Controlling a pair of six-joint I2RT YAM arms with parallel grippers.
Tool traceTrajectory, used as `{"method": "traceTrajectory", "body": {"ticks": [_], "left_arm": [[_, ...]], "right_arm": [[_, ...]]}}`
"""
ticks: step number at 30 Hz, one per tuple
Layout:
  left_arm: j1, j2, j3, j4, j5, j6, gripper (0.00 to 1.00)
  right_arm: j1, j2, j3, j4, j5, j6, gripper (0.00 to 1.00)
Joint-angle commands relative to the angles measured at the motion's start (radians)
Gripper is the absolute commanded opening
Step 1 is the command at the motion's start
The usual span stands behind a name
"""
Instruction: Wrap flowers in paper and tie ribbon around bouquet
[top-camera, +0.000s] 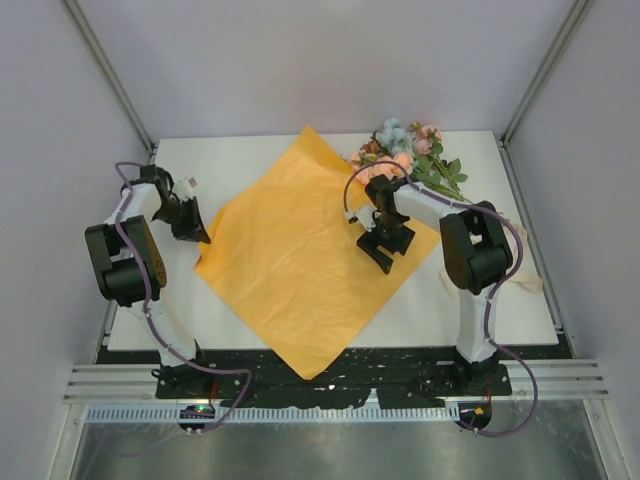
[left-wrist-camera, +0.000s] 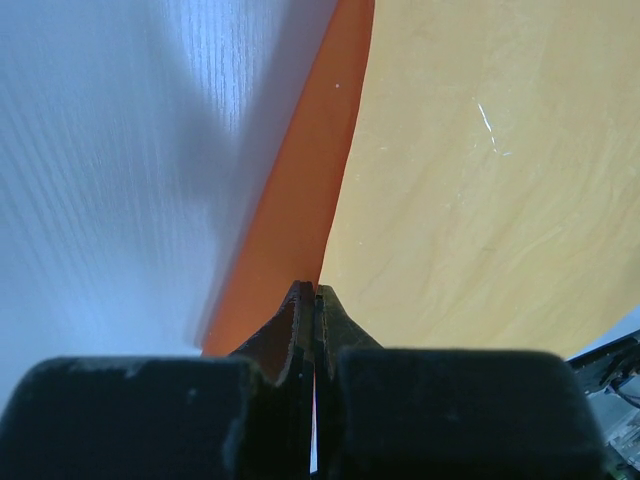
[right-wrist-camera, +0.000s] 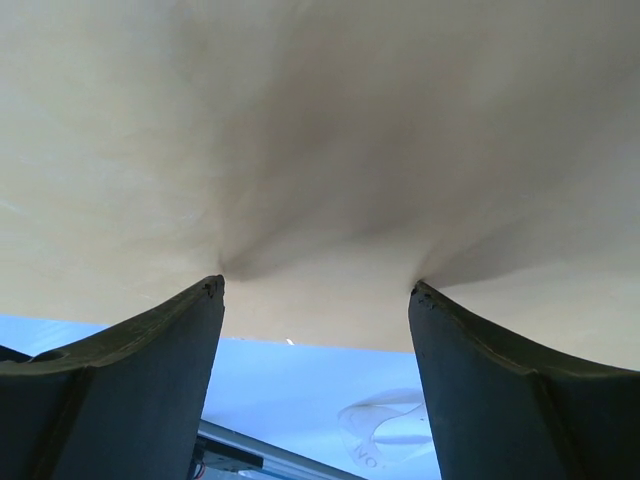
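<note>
LEFT TO RIGHT: At the left side of the white table, the left gripper had its jaws pressed together on the thin edge of the orange paper, close to the sheet's left corner. The wrist view showed the fingertips nipping that edge, with a darker orange strip of underside turned up beside it. The paper lay as a diamond across the middle of the table, matte and faintly creased, with 1 corner pointing to the far edge and 1 reaching past the near edge by the arm bases. On its right half, the right gripper stood spread wide, both fingertips dimpling the sheet and holding nothing. The flowers, a small bunch of pale blue, pink and peach blooms with green leaves, lay at the far right corner of the table. They were at the paper's far right edge, and whether they touched it could not be told. The step in hand looked like straightening the paper before the flowers went on. Doing it well would call for a low, slow pull at the pinched edge while the right fingers pinned the sheet lightly, since paper this thin would likely tear or bunch under a hard tug.
</note>
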Motion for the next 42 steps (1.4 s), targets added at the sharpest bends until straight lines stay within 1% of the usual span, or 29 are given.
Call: {"method": "traceTrajectory", "body": {"ticks": [1,4,5,9,11,12,14,15,17,19,20,21,27,32,37,42], "left_arm": [[0.002,-0.039,0.028,-0.011,-0.036,-0.009,0.0],[0.005,-0.061,0.008,-0.005,-0.051,-0.007,0.0],[0.004,-0.061,0.008,-0.004,-0.048,-0.007,0.0],[0.005,-0.044,0.024,-0.008,-0.027,-0.017,0.0],[0.002,-0.039,0.031,-0.008,-0.022,-0.017,0.0],[0.004,-0.039,0.032,-0.008,-0.023,-0.017,0.0],[0.004,-0.038,0.034,-0.008,-0.027,-0.017,0.0],[0.004,-0.036,0.035,-0.011,-0.028,-0.017,0.0],[0.004,-0.036,0.037,-0.011,-0.03,-0.017,0.0],[0.004,-0.033,0.04,-0.014,-0.031,-0.017,0.0],[0.004,-0.033,0.04,-0.016,-0.033,-0.017,0.0],[0.004,-0.033,0.043,-0.019,-0.036,-0.017,0.0],[0.004,-0.024,0.07,-0.043,-0.033,-0.015,0.0],[0.004,-0.016,0.094,-0.062,-0.039,-0.007,0.0],[0.004,-0.008,0.104,-0.073,-0.045,-0.003,0.0],[0.004,-0.007,0.1,-0.073,-0.048,-0.001,0.0]], "right_arm": [[-0.01,-0.024,0.06,-0.01,-0.074,-0.003,0.8],[-0.062,-0.133,0.093,-0.052,-0.146,-0.043,0.83],[-0.079,-0.171,0.104,-0.053,-0.146,-0.056,0.84],[-0.194,-0.213,0.172,-0.018,-0.054,-0.189,0.88],[-0.247,-0.196,0.198,0.035,0.026,-0.272,0.93],[-0.281,-0.189,0.213,0.089,0.061,-0.313,0.95],[-0.33,-0.138,0.251,0.141,0.116,-0.368,0.99],[-0.344,-0.089,0.279,0.149,0.119,-0.382,0.97],[-0.386,-0.014,0.39,0.132,0.112,-0.392,0.96],[-0.412,0.049,0.47,0.109,0.09,-0.404,0.95],[-0.445,0.066,0.487,0.102,0.08,-0.413,0.96],[-0.458,0.098,0.521,0.097,0.039,-0.424,0.96],[-0.485,0.23,0.632,0.054,0.008,-0.467,0.95],[-0.493,0.34,0.704,0.033,-0.015,-0.47,0.96],[-0.495,0.394,0.761,-0.067,-0.118,-0.517,0.96],[-0.496,0.457,0.81,-0.116,-0.111,-0.543,0.96]]}}
